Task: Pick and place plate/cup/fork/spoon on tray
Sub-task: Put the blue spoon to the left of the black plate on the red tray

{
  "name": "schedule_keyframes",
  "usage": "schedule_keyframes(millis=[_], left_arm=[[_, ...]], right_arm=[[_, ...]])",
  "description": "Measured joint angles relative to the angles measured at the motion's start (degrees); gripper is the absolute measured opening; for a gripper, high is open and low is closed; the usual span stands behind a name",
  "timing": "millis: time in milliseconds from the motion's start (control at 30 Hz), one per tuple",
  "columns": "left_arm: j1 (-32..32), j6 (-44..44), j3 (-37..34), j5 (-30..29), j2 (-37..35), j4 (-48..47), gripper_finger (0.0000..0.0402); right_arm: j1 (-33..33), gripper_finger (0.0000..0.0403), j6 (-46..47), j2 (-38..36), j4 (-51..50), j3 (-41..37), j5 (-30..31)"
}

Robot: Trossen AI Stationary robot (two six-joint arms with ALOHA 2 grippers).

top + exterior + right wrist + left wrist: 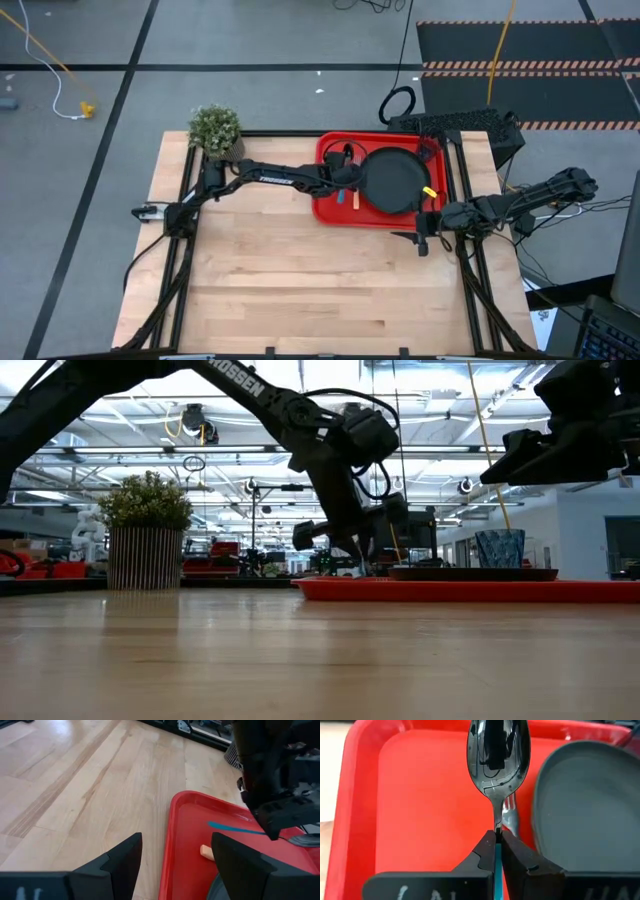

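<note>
The red tray (332, 207) lies at the table's far right, and the black plate (395, 180) lies flat on it. My left gripper (497, 837) hangs over the tray's left part, beside the plate, shut on the spoon (497, 755). The fork's orange handle (356, 198) lies on the tray floor next to it, and its tines (511, 817) show under the spoon. A small dark thing (430, 152) at the tray's far right corner may be the cup. My right gripper (175, 865) is open and empty, just off the tray's near right corner. My left gripper pinches the spoon's light-blue handle (497, 854) between its two fingers, close to where it joins the dark metal neck. The fingers come from above, slanting down from the table's near side. The bowl sticks out beyond the fingertips, and the handle's free end (220, 826) sticks out behind, about level over the tray floor.
A potted plant (216, 130) stands at the table's far left. A small yellow piece (430, 190) lies at the plate's right edge. Bare wood (300, 290) covers the table's near half.
</note>
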Motion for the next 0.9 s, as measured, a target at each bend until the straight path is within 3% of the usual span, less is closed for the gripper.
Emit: schedule_keyframes(millis=[333, 900], left_arm=[[0.4, -4.6, 0.0, 0.9, 0.5, -6.0, 0.0016], [1.6, -7.9, 0.0, 4.6, 3.7, -3.7, 0.0025]], right_arm=[[0.0, 0.0231, 0.0, 0.0, 0.0, 0.0, 0.0], [0.0, 0.0231, 0.0, 0.0, -0.3, 0.0, 0.0]])
